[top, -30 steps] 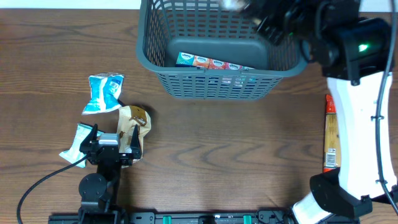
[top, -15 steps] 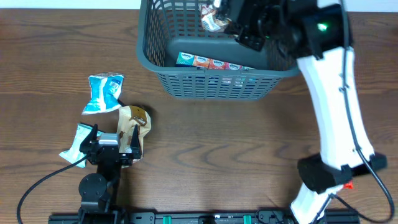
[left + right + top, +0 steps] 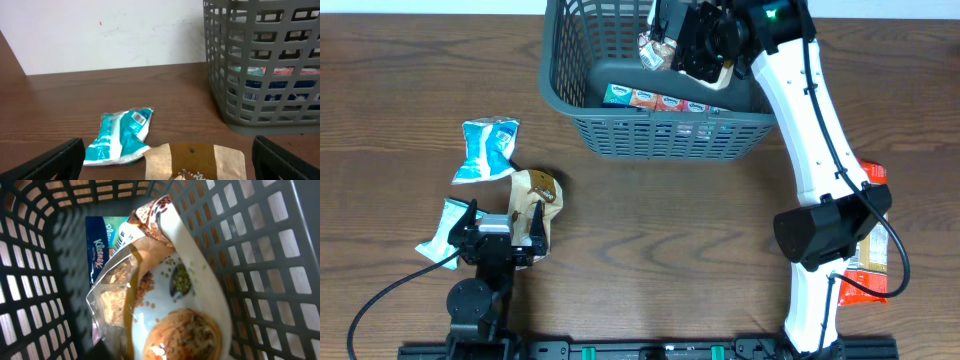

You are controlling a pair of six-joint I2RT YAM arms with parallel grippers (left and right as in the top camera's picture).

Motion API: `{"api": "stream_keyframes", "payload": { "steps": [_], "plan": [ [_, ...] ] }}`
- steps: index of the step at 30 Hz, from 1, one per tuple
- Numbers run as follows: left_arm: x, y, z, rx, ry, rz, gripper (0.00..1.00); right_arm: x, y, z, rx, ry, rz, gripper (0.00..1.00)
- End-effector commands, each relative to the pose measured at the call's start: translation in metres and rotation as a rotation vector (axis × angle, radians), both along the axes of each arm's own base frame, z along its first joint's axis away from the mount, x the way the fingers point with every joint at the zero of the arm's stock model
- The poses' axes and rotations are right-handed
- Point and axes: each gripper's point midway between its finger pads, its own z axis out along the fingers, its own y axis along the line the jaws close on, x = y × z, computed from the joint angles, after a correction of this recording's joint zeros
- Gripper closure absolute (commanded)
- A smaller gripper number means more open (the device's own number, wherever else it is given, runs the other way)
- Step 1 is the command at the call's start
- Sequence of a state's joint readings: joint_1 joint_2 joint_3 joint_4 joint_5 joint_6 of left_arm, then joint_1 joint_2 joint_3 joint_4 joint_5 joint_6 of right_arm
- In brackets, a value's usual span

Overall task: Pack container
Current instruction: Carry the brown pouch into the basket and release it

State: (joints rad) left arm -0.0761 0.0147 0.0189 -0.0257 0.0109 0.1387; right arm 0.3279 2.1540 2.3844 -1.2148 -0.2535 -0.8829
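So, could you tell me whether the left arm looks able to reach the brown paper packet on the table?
Probably yes: the left gripper is open, and the brown paper packet lies just ahead between its fingers, uncovered.

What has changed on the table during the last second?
The right gripper swung left, bringing the crinkly brown-and-white snack packet over the dark grey slotted plastic basket; release unclear. The open left gripper and the blue plastic packets beside it stayed put.

Dark wood-grain table [image 3: 670, 220], plain white wall [image 3: 125, 30]
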Motion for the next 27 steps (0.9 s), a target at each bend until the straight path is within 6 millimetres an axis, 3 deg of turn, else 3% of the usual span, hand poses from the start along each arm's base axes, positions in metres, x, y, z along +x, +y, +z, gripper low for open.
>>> {"api": "stream_keyframes", "payload": {
  "steps": [1, 4, 11, 14, 20, 23, 27],
  "plan": [
    [-0.001, 0.002, -0.015, 0.013, 0.046, 0.012, 0.01, 0.001, -0.002, 0.003, 0.003, -0.011, 0.01, 0.57],
    [-0.001, 0.002, -0.015, 0.013, 0.046, 0.012, 0.01, 0.001, -0.002, 0.002, 0.004, -0.008, 0.005, 0.47],
    [-0.001, 0.002, -0.015, 0.013, 0.046, 0.012, 0.01, 0.003, -0.003, 0.006, 0.007, -0.02, -0.003, 0.47],
    [-0.001, 0.002, -0.015, 0.013, 0.046, 0.012, 0.01, 0.008, -0.013, 0.024, 0.004, -0.074, -0.075, 0.46],
    [-0.001, 0.002, -0.015, 0.013, 0.046, 0.012, 0.01, 0.016, -0.059, 0.102, 0.125, -0.233, -0.293, 0.41],
    [-0.001, 0.002, -0.015, 0.013, 0.046, 0.012, 0.01, 0.016, -0.107, 0.161, 0.265, -0.34, -0.528, 0.34],
    [-0.001, 0.002, -0.015, 0.013, 0.047, 0.012, 0.01, 0.005, -0.206, 0.241, 0.537, -0.517, -0.951, 0.3]
  ]
}}
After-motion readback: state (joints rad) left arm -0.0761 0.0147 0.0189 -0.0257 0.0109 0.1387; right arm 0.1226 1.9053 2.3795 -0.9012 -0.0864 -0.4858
